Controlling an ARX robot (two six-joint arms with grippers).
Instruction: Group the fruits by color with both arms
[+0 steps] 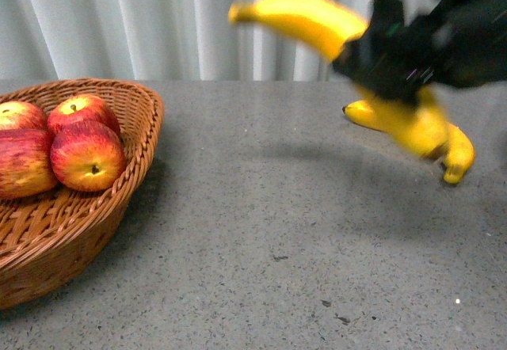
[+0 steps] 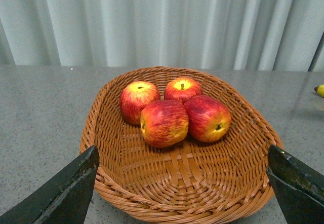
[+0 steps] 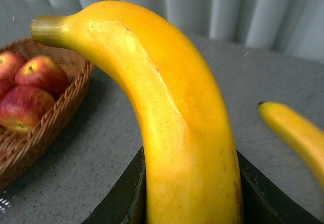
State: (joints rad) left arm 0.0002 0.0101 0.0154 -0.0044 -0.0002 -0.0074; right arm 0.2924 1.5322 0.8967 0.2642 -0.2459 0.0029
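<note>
- Basket (image 1: pixel 139 120): wicker, my reference point. Four apples (image 2: pixel 164 122) sit grouped inside it. I see no apple outside it, so I judge the red sorting done.
- Left gripper (image 2: pixel 181 183): jaws spread wide, empty, facing the basket.
- Right gripper (image 1: pixel 388 57): blurred, clamped round the lower part of a banana (image 1: pixel 305 13), raised well apart from the basket.
- Second banana (image 1: pixel 428 132): apparently on the table (image 1: pixel 261 231), far from the basket, under the raised one.
- Outstanding, by my estimate: setting the raised banana down. I see no container for it.
</note>
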